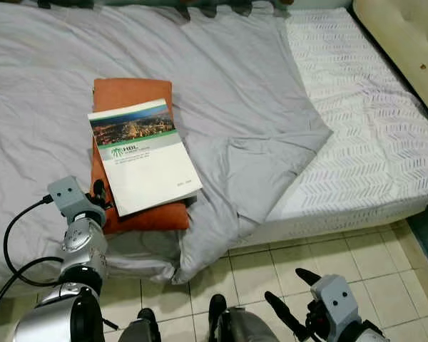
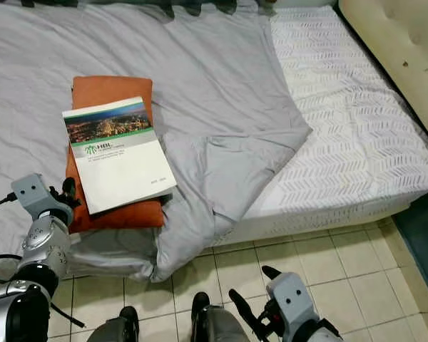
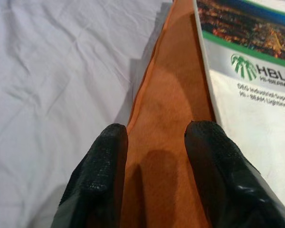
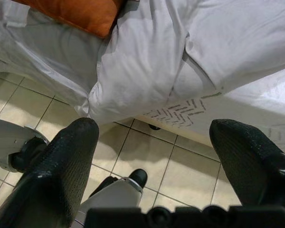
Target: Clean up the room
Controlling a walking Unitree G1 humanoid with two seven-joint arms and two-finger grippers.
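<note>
Progress: early, by my judgement | bed (image 1: 371, 107): sheet (image 1: 221, 92) rumpled, booklet (image 1: 144, 157) on cushion (image 1: 132, 96) uncleared | left gripper (image 3: 154, 142) fingers spread over cushion edge | right gripper (image 4: 161, 156) fingers spread, empty above floor (image 1: 342, 249)

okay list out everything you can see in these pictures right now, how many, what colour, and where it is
booklet: one, white with a city photo and green band on its cover, lying on the orange cushion
orange cushion: one, orange, flat on the grey blanket near the bed's front edge
grey blanket: one, pale grey, spread over most of the bed, a corner hanging over the edge toward the floor
patterned sheet: one, white with a grey chevron print, uncovered on the bed's right part
headboard: one, cream, padded, at the far right
tiled floor: beige tiles, in front of the bed
left gripper: one, black fingers, open, over the cushion's edge beside the booklet
right gripper: one, black fingers, open, low over the floor
</note>
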